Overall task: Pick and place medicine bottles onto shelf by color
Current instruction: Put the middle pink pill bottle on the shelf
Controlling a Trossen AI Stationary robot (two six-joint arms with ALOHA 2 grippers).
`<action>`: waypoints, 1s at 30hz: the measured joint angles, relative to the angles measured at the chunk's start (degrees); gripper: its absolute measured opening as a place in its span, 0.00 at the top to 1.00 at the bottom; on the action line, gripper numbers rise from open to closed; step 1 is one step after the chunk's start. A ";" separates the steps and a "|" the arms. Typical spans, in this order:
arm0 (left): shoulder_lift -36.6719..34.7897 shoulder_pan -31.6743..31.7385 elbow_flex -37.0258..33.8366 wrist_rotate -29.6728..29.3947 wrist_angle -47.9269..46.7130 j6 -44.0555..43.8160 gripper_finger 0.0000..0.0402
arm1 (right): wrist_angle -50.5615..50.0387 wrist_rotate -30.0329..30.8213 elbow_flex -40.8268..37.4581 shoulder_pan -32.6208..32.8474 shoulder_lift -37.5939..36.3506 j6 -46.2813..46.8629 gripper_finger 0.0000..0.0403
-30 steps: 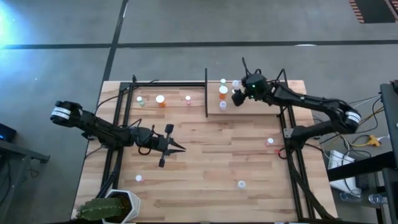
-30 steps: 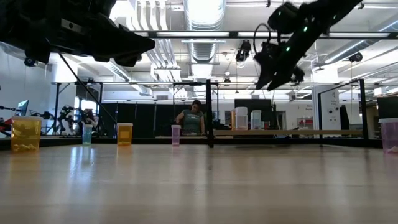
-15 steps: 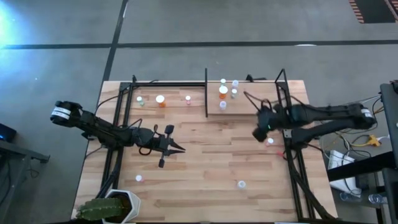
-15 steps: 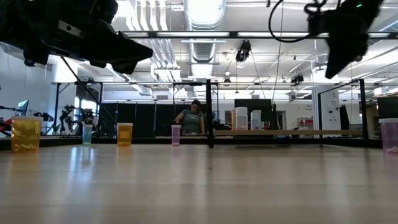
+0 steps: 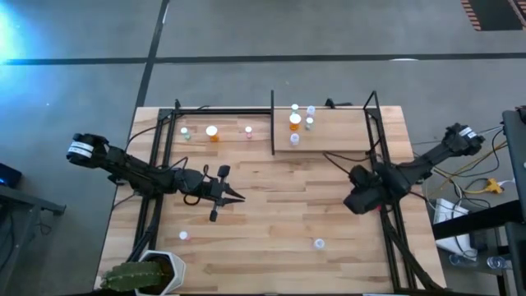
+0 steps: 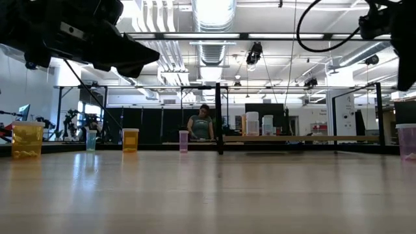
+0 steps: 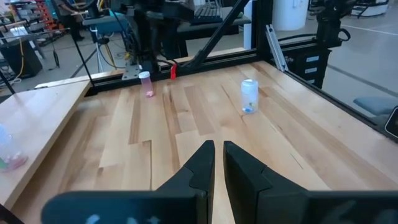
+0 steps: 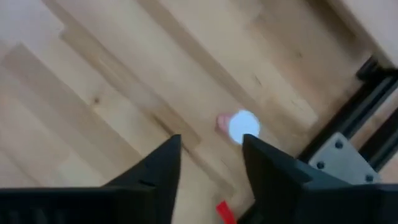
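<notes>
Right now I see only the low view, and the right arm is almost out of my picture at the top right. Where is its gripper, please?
Observer: From above, the right gripper hangs near the right edge of the table, pointing down.
Operator: Is any bottle under it?
Observer: Yes. Its wrist view shows a pink bottle with a white cap standing upright just past its open fingers, not gripped.
Operator: And the left arm?
Observer: The left gripper is shut and empty, over the table's middle, left of centre.
</notes>
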 joint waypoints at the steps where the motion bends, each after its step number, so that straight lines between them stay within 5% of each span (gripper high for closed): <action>1: 0.00 -0.02 0.00 0.00 -0.17 -0.01 0.96 | -0.28 -0.28 -0.07 0.45 0.51 0.85 0.56; 10: 0.00 -0.03 0.00 -0.02 -0.48 -0.07 0.96 | -3.10 0.20 -3.98 -1.65 2.61 1.91 0.37; 30: 0.00 -0.20 0.00 -0.20 -0.54 0.09 0.96 | 4.23 -4.28 -6.89 -14.71 8.69 -15.89 0.42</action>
